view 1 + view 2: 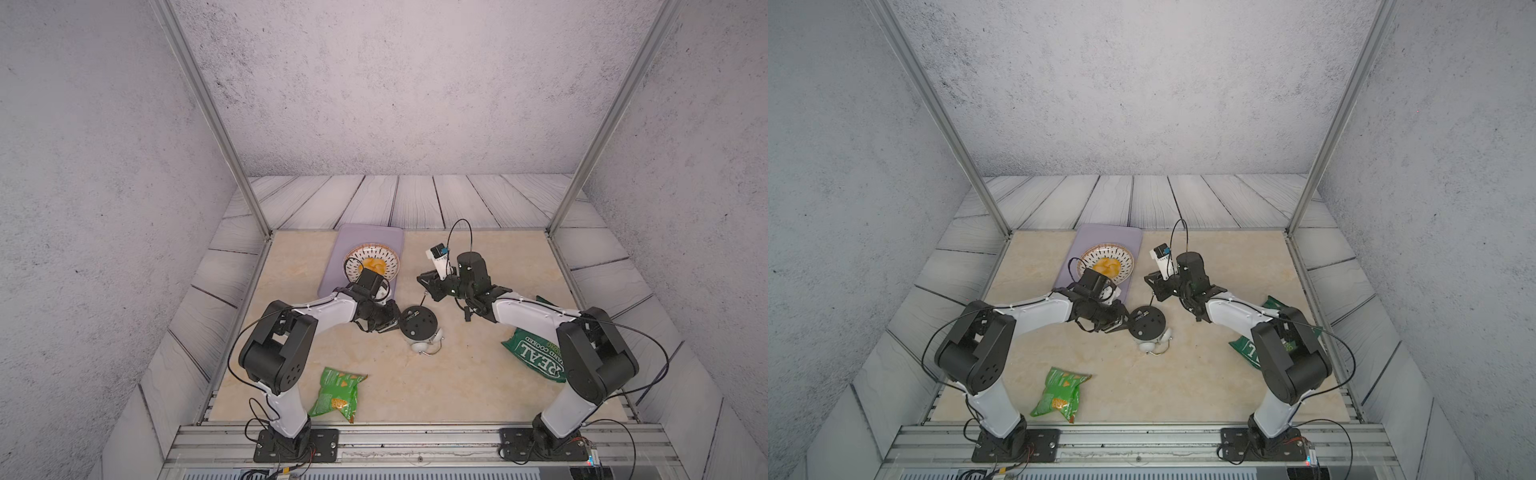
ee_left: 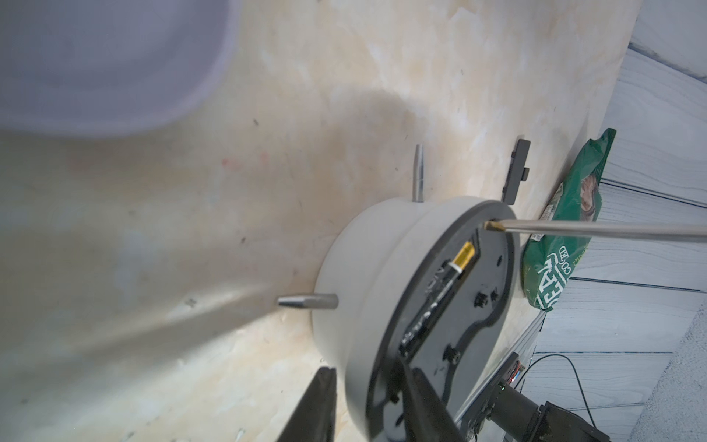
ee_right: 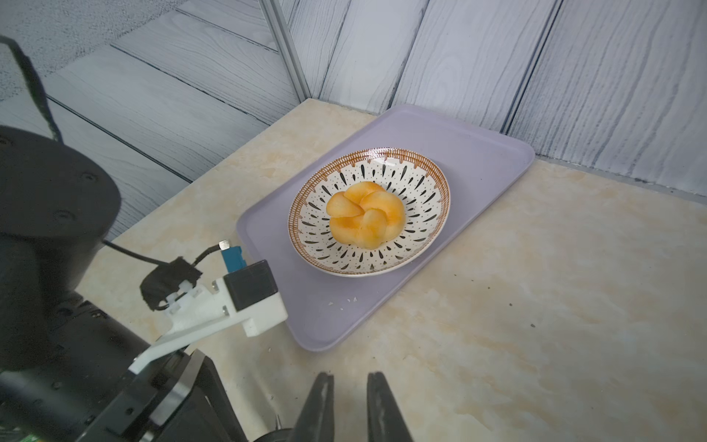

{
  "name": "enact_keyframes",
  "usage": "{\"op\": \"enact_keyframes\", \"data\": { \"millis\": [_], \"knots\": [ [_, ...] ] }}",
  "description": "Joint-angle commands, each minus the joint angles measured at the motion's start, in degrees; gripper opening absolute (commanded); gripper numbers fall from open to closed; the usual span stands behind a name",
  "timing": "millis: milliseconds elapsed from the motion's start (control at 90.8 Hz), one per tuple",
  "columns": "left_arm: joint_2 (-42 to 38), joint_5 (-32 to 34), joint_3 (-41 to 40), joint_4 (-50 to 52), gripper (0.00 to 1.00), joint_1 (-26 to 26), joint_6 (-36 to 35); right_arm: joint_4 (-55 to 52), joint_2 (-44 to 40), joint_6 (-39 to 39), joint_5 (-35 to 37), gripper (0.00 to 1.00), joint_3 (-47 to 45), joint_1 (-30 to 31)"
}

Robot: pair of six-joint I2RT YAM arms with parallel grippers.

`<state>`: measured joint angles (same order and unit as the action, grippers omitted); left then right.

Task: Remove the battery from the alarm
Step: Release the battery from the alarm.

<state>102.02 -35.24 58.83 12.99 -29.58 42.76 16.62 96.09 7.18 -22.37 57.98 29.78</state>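
Black plastic faces up on the alarm point(image 1: 419, 324), which lies dial-down on the cream table point(image 1: 415, 386). Its bells point(image 1: 420, 347) are on the side toward the arm bases, and two metal feet point(image 2: 310, 301) stick out of its white side. The battery point(image 2: 432, 302) sits in an open slot in that black back, its gold end toward the alarm's rim.

A silver screwdriver point(image 2: 574, 230) has its tip at the edge of the black back, just past the gold end. In both top views its shaft rises from the alarm's far edge to the right pincer point(image 1: 428, 286), which hangs above and beyond the alarm. In the right wrist view the jaws stand close together with a narrow gap, clamped on the tool, though the handle is out of that frame.

The left pincer point(image 1: 392, 325) is at the alarm's left edge. Its jaws are apart and straddle the rim: one finger point(image 2: 432, 405) lies over the black back, the other finger point(image 2: 317, 405) beside the white body. Whether they press on the alarm cannot be told.

A small flat black piece point(image 2: 516, 172) is on the table near the alarm, on the side away from the left pincer. Beyond the alarm to the left, a lilac tray point(image 1: 374, 232) carries a patterned bowl point(image 3: 432, 180) with a yellow-orange knotted bun. A light green packet point(image 1: 338, 390) lies nearer the arm bases than the alarm, to its left. A dark green bag point(image 1: 532, 357) lies to the alarm's right, partly under the right arm.
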Motion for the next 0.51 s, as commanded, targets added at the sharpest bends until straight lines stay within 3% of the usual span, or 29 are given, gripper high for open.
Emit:
{"op": "enact_keyframes", "data": {
  "millis": [0, 495],
  "knots": [
    [1.98, 0.35, 1.24, 0.92, 0.31, 0.23, -1.46, -2.29, -0.11, -1.54, 0.50, 0.00, -0.08, 0.29],
    [3.43, 1.48, 3.42, 3.65, 0.25, 0.26, -3.65, -3.41, -3.58, -2.53, -1.80, 0.00, -2.46, 0.72]
  ]
}}
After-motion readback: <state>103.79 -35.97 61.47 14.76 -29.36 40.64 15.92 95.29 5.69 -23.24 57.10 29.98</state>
